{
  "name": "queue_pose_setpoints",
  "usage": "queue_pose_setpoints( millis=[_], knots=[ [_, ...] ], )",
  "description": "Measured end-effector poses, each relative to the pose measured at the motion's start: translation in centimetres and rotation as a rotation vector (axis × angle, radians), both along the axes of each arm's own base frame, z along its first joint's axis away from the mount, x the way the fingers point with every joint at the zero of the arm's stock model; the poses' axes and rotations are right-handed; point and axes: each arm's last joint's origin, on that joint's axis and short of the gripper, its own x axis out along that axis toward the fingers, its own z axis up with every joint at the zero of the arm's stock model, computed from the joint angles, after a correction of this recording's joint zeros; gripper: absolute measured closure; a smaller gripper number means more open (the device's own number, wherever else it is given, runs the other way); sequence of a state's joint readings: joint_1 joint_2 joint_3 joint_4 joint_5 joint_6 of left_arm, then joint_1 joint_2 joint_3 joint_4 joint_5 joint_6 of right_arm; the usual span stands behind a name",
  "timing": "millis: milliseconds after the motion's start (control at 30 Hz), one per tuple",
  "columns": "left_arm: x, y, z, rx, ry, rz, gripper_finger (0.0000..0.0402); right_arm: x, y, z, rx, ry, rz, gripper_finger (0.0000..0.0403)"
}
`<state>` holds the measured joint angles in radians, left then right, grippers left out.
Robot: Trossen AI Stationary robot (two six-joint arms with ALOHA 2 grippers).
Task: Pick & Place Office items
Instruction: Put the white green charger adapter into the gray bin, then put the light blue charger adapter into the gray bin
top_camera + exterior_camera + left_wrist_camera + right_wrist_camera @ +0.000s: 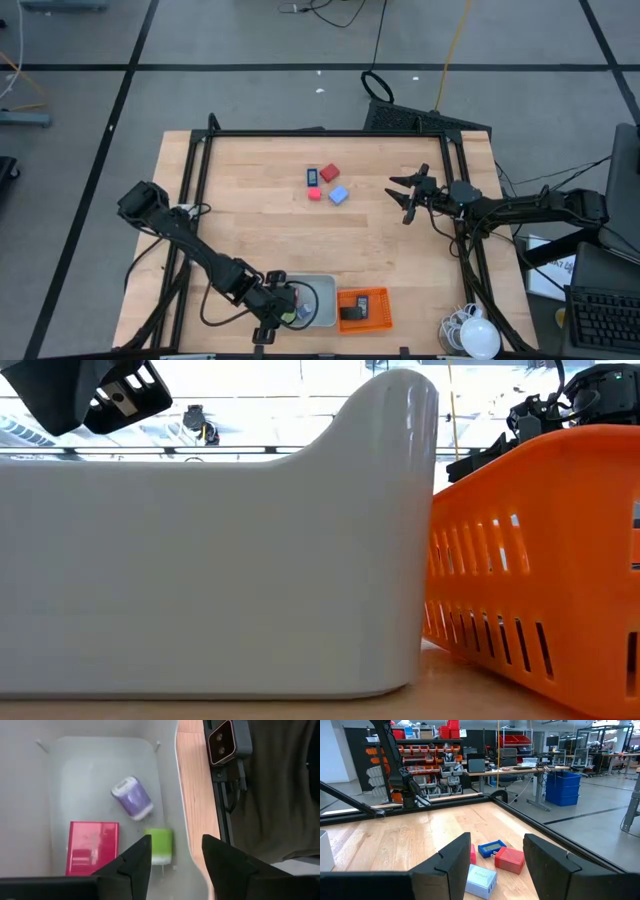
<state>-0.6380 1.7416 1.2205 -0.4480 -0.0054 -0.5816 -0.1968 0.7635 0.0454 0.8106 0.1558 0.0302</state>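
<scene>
My left gripper (177,844) is open and hangs over the grey tray (322,285) near the table's near edge. Inside the tray lie a red block (93,847), a green block (160,844) and a white-purple piece (132,797); the green block sits just beside one finger, apart from it. My right gripper (495,845) is open, low over the table's right part (402,197), pointing at a cluster: a red block (510,859), a dark blue flat piece (491,848), a light blue block (481,880) and a small pink-red piece (314,194).
The orange mesh basket (362,308) stands right of the tray and touches it, with a black flat piece (350,313) inside. In the low view the tray wall (200,560) and the basket (540,560) fill the foreground. A black frame (200,160) borders the table.
</scene>
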Motion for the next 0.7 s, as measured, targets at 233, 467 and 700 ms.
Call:
queue_pose_setpoints(
  millis=[233,467,700],
  knots=[
    [0.1,0.1,0.0,0.017,-0.012,-0.021,0.0211,0.0,0.0,0.0,0.000,0.000,0.000,0.0232],
    [-0.1,0.9,1.7,0.014,-0.066,-0.040,0.0226,0.0,0.0,0.0,0.000,0.000,0.000,0.0232],
    [-1.0,2.2,5.0,0.155,-0.267,-0.034,0.0253,0.0,0.0,0.0,0.000,0.000,0.000,0.0232]
  ],
)
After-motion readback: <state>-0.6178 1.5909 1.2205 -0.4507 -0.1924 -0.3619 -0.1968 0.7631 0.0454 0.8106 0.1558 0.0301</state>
